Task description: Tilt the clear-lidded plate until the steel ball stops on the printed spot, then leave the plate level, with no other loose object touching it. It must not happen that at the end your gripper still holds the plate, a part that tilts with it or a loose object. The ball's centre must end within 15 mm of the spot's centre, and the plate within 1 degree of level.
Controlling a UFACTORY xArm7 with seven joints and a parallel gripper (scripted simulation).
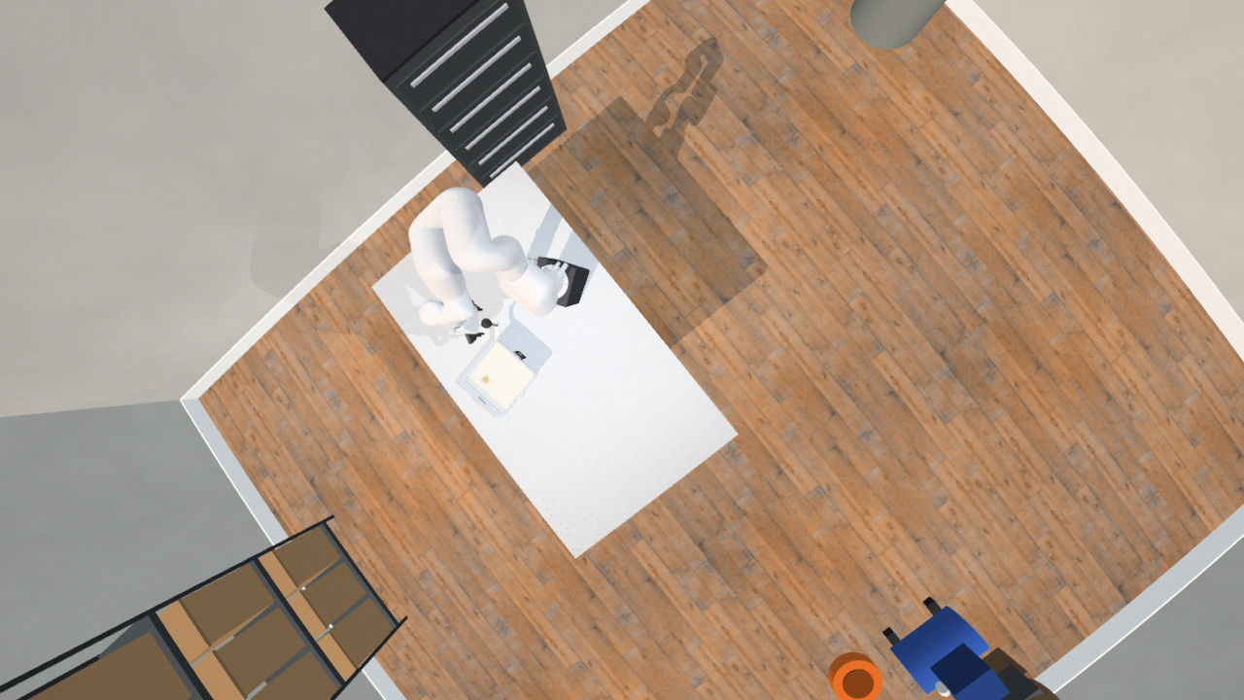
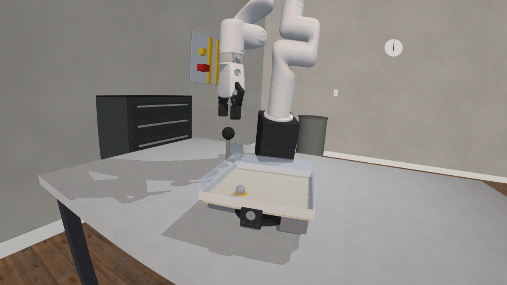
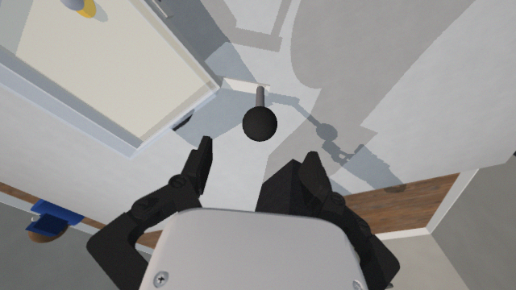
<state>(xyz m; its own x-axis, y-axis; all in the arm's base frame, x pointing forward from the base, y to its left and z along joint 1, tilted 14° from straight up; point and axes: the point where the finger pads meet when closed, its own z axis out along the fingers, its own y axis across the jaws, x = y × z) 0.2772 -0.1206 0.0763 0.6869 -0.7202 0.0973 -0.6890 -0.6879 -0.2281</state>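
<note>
The clear-lidded plate (image 1: 508, 375) (image 2: 283, 209) (image 3: 101, 80) looks close to level; its exact tilt cannot be told. The steel ball (image 2: 240, 189) (image 3: 73, 3) sits over the printed orange spot (image 2: 244, 193) (image 3: 87, 9), with part of the spot showing beside it. A black ball knob (image 1: 486, 323) (image 2: 228, 133) (image 3: 260, 123) stands on a grey rod at the plate's corner. My gripper (image 2: 229, 113) (image 3: 259, 155) is open and empty above the knob, with a visible gap between them in the exterior view. The rod's foot is partly hidden.
The plate's stand (image 2: 251, 217) sits on the white table (image 1: 608, 417) (image 2: 372, 212). The arm's black base block (image 1: 573, 285) (image 2: 277, 136) stands behind the plate. A dark drawer cabinet (image 1: 473, 87) (image 2: 159, 116) is beyond the table's far end.
</note>
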